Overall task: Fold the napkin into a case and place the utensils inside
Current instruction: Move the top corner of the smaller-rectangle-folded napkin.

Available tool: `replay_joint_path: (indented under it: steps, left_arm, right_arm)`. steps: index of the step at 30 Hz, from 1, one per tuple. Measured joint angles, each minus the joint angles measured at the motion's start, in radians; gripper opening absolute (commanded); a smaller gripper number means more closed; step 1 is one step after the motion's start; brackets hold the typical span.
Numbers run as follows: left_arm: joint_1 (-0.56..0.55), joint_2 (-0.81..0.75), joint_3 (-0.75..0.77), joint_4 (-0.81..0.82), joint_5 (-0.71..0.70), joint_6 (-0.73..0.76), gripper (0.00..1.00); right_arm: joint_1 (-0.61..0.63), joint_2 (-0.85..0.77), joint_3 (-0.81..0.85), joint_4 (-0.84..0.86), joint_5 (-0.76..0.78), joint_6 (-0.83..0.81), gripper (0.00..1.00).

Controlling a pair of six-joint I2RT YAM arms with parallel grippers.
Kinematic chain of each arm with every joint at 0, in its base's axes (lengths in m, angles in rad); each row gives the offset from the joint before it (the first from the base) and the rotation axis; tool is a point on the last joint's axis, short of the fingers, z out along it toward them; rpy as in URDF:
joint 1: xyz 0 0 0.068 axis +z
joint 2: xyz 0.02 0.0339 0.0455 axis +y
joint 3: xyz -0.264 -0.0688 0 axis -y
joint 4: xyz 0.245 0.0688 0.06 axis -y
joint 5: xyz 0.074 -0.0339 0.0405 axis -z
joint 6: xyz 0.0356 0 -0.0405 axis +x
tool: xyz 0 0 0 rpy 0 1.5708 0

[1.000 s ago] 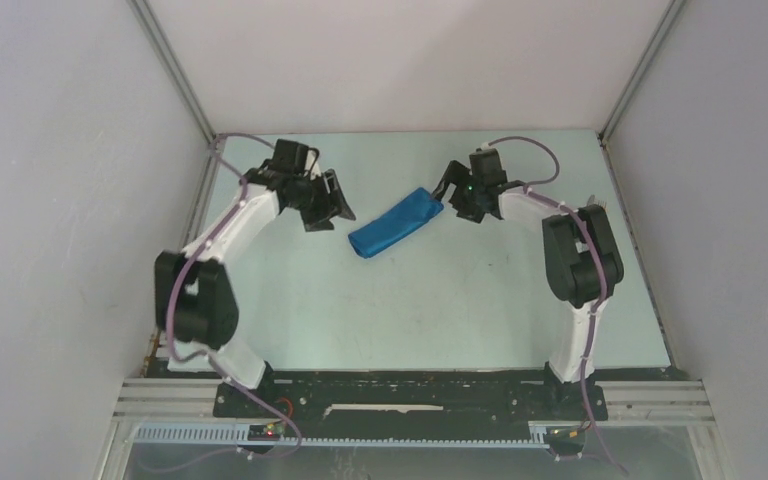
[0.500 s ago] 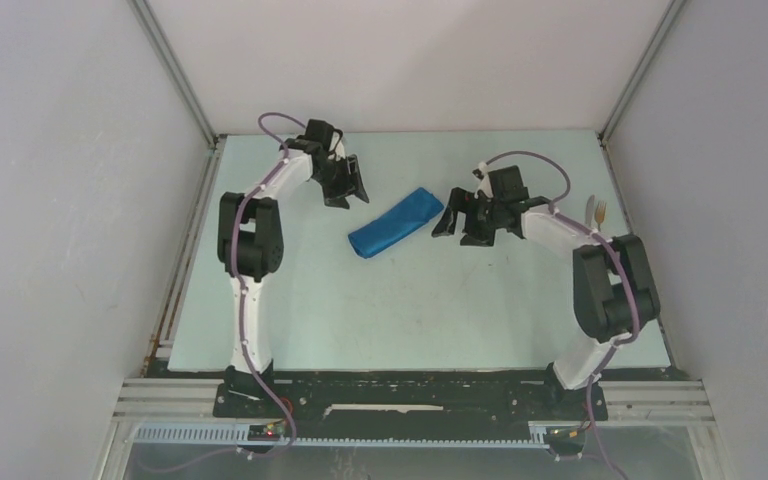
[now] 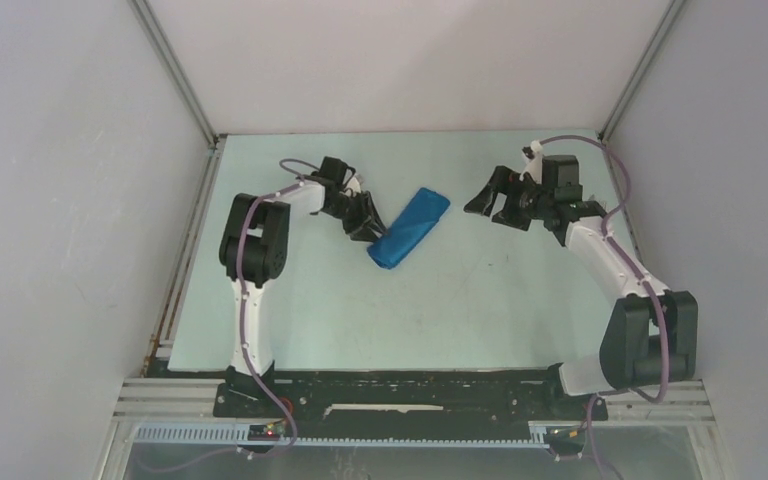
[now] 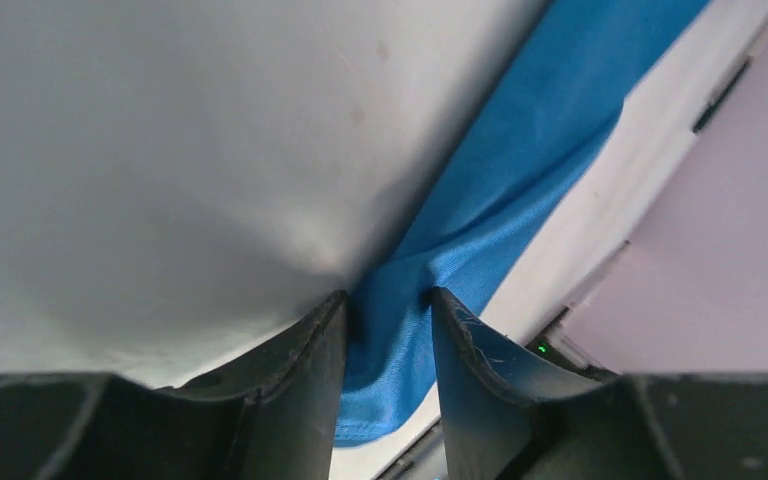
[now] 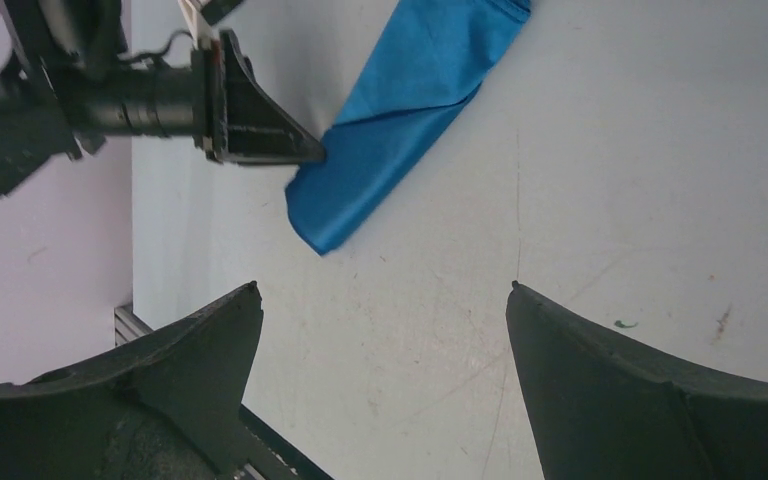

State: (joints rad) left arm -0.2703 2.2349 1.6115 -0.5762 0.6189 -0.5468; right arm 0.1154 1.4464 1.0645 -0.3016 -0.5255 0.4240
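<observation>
Blue napkin (image 4: 520,190) pinched by left gripper (image 4: 388,294), wrist view

The front of the table (image 3: 440,320) is wide open for a gripper to pass, while further back the napkin (image 3: 412,226), the left gripper (image 3: 367,228) at its end and the right gripper (image 3: 486,212) stand in the way.

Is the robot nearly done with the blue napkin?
About halfway, it looks. Done: the napkin lies folded into a long narrow strip on the table. In hand: the left gripper pinches one end of it, while the right gripper hangs open, touching nothing. Left: a knife and fork lie at the table's right edge, mostly hidden behind the right arm, and I cannot tell whether anything is tucked inside.
</observation>
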Motion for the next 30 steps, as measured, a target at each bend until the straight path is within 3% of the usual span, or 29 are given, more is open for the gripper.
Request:
replay_joint_path:
  steps: [5, 8, 16, 22, 30]
  left_arm:
    - [-0.096, -0.074, -0.187, 0.207, 0.046, -0.193, 0.49]
    - [-0.185, -0.068, -0.193, 0.292, 0.029, -0.29, 0.49]
    - [-0.363, 0.088, 0.03, 0.407, -0.055, -0.441, 0.51]
    - [-0.384, 0.196, 0.196, 0.446, -0.091, -0.501, 0.6]
    - [-0.406, 0.204, 0.225, 0.456, -0.119, -0.508, 0.62]
  right_arm:
    - [-0.052, -0.063, -0.03, -0.015, -0.001, -0.004, 1.0]
    - [-0.086, -0.09, -0.048, -0.031, -0.003, -0.005, 1.0]
    - [-0.107, -0.161, -0.074, -0.073, 0.002, -0.024, 1.0]
    - [-0.135, -0.194, -0.087, -0.1, 0.021, -0.048, 1.0]
    - [-0.146, -0.196, -0.088, -0.117, 0.095, -0.073, 1.0]
